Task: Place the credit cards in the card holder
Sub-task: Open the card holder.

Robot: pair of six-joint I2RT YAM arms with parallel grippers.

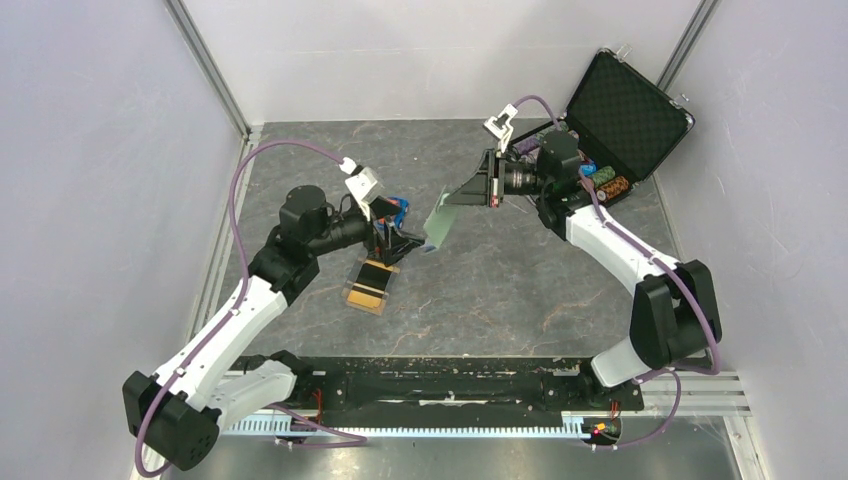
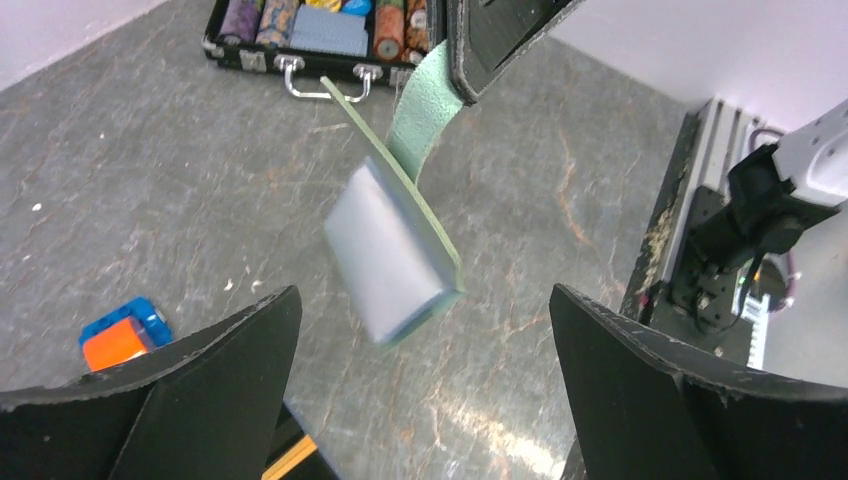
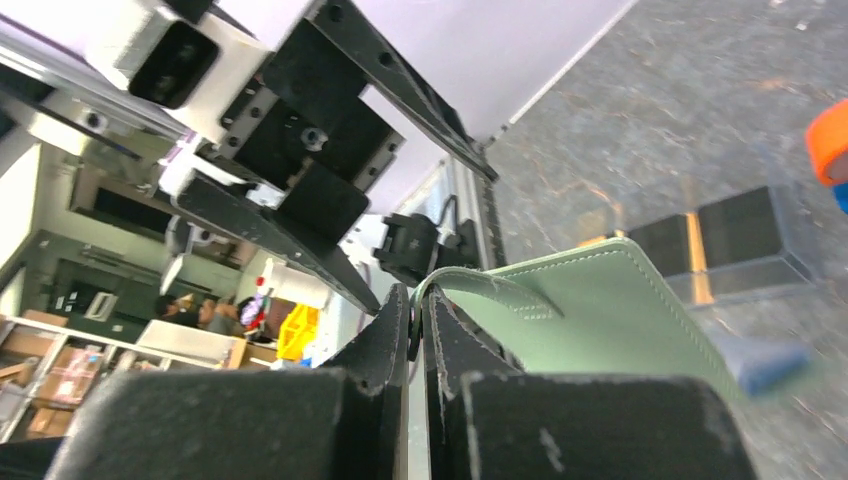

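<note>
One credit card (pale blue) out of focus

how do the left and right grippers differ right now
The left gripper stands wide open and empty; the right gripper is shut on the card holder by its green strap. The left gripper sits by the clear tray; the right gripper is out over bare table, with the card holder hanging from it off the surface. Both have black fingers and face each other across the card holder.
</note>
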